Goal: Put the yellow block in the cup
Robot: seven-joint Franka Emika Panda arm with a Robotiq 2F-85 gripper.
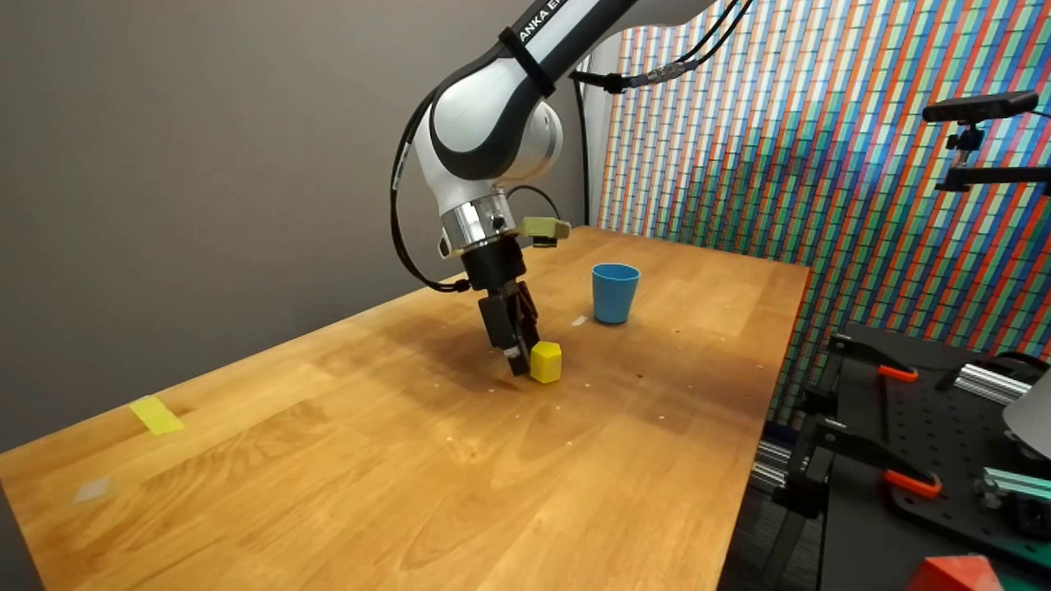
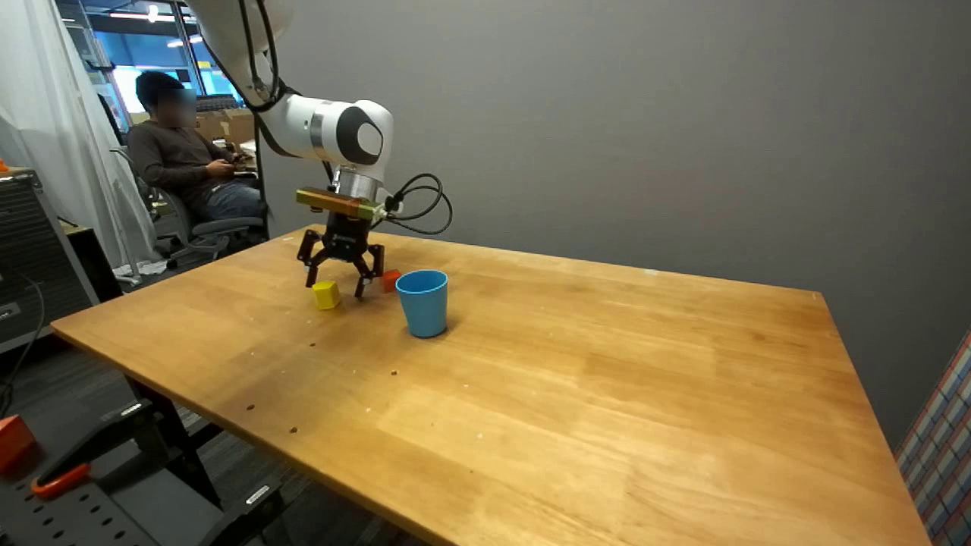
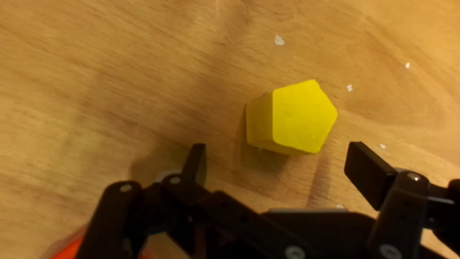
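Wooden table (image 2: 546, 394) beside grey wall (image 2: 607, 136)

The desk (image 2: 645, 387) was seen in grained wood, the mid-frame cup (image 2: 423, 309) in smooth plastic, the yellow block (image 3: 302, 117) matt.

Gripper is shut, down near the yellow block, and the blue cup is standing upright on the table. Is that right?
One thing is off: the gripper is open, not shut; the wrist view shows its jaws well apart with nothing held between them. The rest holds: it is down near the yellow block, and the blue cup is standing upright on the table.
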